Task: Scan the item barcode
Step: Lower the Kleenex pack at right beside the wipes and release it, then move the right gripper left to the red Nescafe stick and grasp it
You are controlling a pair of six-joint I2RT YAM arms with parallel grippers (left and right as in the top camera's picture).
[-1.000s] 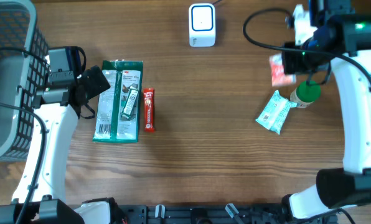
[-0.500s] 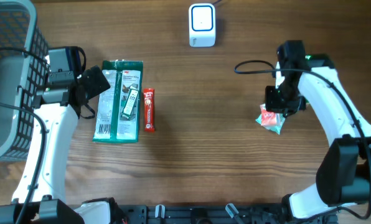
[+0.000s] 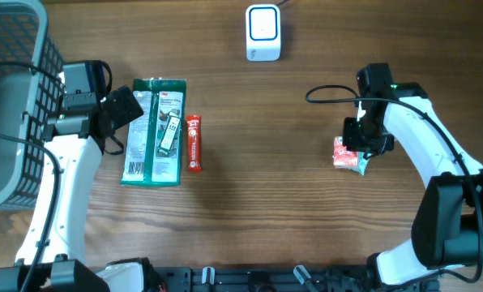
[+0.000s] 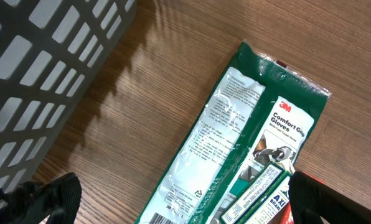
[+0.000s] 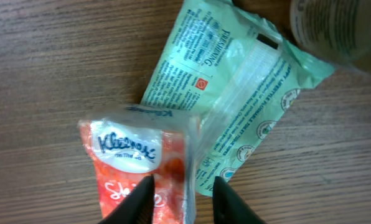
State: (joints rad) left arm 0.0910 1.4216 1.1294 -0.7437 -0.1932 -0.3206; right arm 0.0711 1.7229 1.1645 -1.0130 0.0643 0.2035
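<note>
A red-and-white Kleenex tissue pack point(image 5: 132, 155) lies partly on a mint-green wipes pack point(image 5: 235, 81) at the table's right. My right gripper point(image 5: 180, 199) is low over the tissue pack's right edge, its fingers parted a little, and the pack rests on the wood. From overhead the right gripper point(image 3: 356, 146) covers only a corner of the tissue pack point(image 3: 341, 152). The white barcode scanner point(image 3: 262, 32) stands at the back centre. My left gripper point(image 4: 185, 208) hangs wide open above a green gloves pack point(image 4: 235, 143), whose barcode shows between the fingers.
A grey basket point(image 3: 14, 105) fills the left edge. The gloves pack point(image 3: 154, 130) and a red snack bar point(image 3: 194, 143) lie left of centre. A bottle point(image 5: 335, 25) stands just beyond the wipes pack.
My right arm swung down from the back right with the tissue pack, set it on the wipes pack, and its jaws parted. The left arm has not moved.
</note>
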